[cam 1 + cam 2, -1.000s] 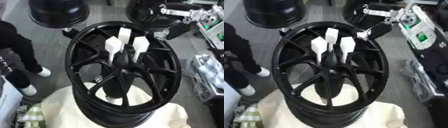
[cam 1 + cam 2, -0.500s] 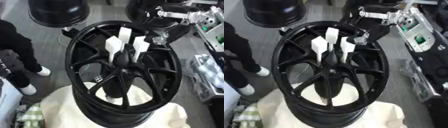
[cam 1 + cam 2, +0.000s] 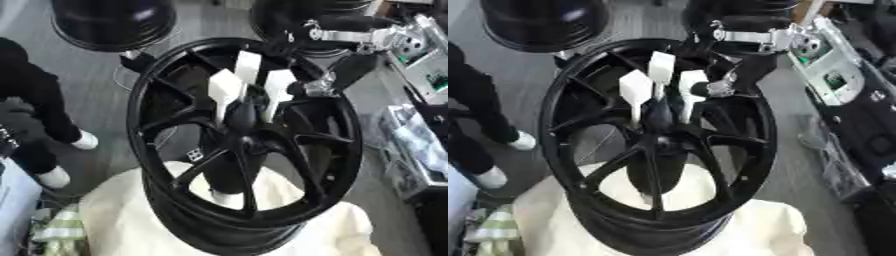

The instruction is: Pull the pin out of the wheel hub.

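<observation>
One black wheel hub (image 3: 254,150) lies face up on a cream cushion (image 3: 131,210). Three white pins (image 3: 248,67) stick up from its centre, side by side. The right hand (image 3: 328,82) reaches in from the upper right, close beside the rightmost pin (image 3: 278,90); can't tell whether its fingers grip anything. Two more black wheels (image 3: 114,22) sit behind. Left hand not seen.

Black wheel hub (image 3: 254,150), 3 white pins (image 3: 248,67), cream cloth (image 3: 122,210), black & silver right hand (image 3: 325,82)
</observation>
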Robot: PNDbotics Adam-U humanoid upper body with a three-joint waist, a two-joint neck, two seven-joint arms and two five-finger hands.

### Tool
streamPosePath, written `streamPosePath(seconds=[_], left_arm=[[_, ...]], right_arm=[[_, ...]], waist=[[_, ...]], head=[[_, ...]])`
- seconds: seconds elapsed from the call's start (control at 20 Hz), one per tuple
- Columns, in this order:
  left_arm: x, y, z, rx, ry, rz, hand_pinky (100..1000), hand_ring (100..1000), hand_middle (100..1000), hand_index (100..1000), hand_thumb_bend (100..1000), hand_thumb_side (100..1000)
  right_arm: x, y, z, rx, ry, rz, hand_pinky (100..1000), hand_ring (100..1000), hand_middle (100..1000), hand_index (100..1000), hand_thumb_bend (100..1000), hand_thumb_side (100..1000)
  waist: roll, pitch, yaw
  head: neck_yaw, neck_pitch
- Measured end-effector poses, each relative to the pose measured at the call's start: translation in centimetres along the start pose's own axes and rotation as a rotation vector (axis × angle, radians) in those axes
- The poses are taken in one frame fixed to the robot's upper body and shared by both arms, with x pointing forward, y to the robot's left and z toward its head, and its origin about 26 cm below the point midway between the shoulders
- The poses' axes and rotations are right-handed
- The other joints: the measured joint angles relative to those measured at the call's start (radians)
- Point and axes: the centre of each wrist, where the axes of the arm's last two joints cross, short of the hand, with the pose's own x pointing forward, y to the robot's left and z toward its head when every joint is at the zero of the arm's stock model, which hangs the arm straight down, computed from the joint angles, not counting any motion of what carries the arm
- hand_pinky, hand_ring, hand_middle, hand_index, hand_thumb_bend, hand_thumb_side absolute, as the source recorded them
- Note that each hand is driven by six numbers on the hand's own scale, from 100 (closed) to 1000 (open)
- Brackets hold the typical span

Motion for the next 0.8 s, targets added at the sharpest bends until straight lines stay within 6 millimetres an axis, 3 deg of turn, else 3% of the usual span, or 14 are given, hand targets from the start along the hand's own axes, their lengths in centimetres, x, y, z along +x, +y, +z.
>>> streamPosePath(seconds=[0.8], left_arm=[[-0.07, 0.01, -0.08, -0.001, 0.003, -0.004, 725, 720, 635, 822, 245, 965]], right_arm=[[-0.05, 0.31, -0.25, 0.010, 0.012, 0.065, 825, 818, 787, 836, 371, 624]], waist=[[0.006, 0.023, 0.012]], head=[[-0.019, 0.000]])
